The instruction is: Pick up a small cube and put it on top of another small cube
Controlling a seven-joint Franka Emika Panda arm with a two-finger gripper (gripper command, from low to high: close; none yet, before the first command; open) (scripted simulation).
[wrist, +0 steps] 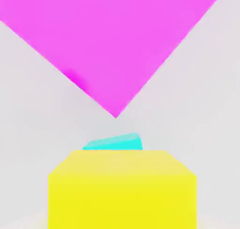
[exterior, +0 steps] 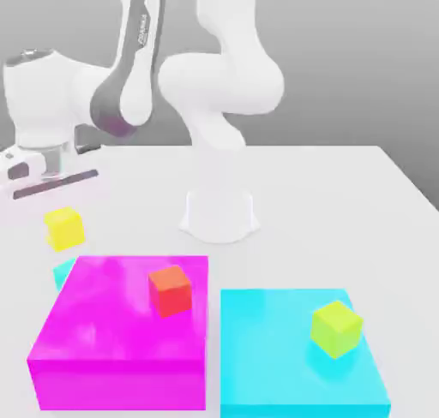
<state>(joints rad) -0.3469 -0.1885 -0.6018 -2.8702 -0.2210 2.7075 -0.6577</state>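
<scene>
Exterior view: white arm (exterior: 214, 74) folded over from its base (exterior: 219, 215) toward the exterior view's left, elbow high, forearm swung low, hand (exterior: 43, 164) hanging just above the tabletop (exterior: 343, 194) at that far edge, partly cut off by the frame. Fingers (exterior: 51, 161) pointing down, blurred and hard to separate; closed on the yellow cube. Yellow cube (exterior: 64, 228) lifted off the tabletop, below and slightly right of the hand, held in its grip. Small turquoise cube (exterior: 62, 272) just beyond the yellow one toward the viewer, mostly hidden behind the big magenta block (exterior: 111, 339), a corner alone peeking out at the block's left side. Red cube (exterior: 171, 289) on top of the magenta block. Large flat turquoise block (exterior: 291, 356) beside the magenta one on the exterior view's right, lower edge cut off, with a lime cube (exterior: 336, 328) resting on it.

Hand view: yellow cube (wrist: 122, 188) close up, lower part cut off by the frame edge. Sliver of the small turquoise cube (wrist: 115, 142) visible just past its top edge, the rest hidden. Corner of the magenta block (wrist: 115, 45) beyond, pointing toward the two cubes, its other sides running out of frame.
</scene>
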